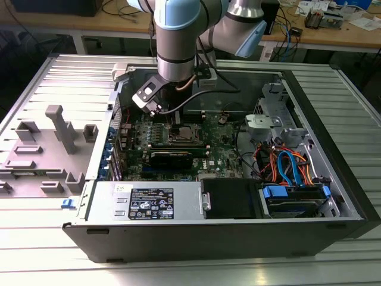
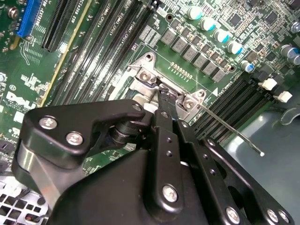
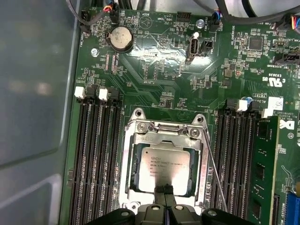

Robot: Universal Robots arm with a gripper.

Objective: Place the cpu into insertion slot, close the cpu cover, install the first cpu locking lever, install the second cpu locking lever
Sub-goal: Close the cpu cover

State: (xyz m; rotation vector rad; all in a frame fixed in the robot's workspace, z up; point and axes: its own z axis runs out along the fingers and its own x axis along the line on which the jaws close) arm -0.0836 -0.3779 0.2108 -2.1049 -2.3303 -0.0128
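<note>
The cpu point(image 3: 165, 164) lies flat in the insertion slot point(image 3: 125, 154) on the green board point(image 3: 159, 79), and the cpu cover point(image 3: 161, 137) appears folded down around it, its window framing the chip. The gripper point(image 3: 164, 190) has its fingers point(image 2: 164, 96) clenched together with nothing between them, tip at the cover's edge, touching it or just above (I cannot tell which). One thin locking lever point(image 3: 214, 168) stands free beside the socket, not latched. My judgement: seating and cover are done and the first lever is the step in hand. It calls for a steady sideways-and-down push that keeps the rod from slipping off the closed fingertips.
</note>
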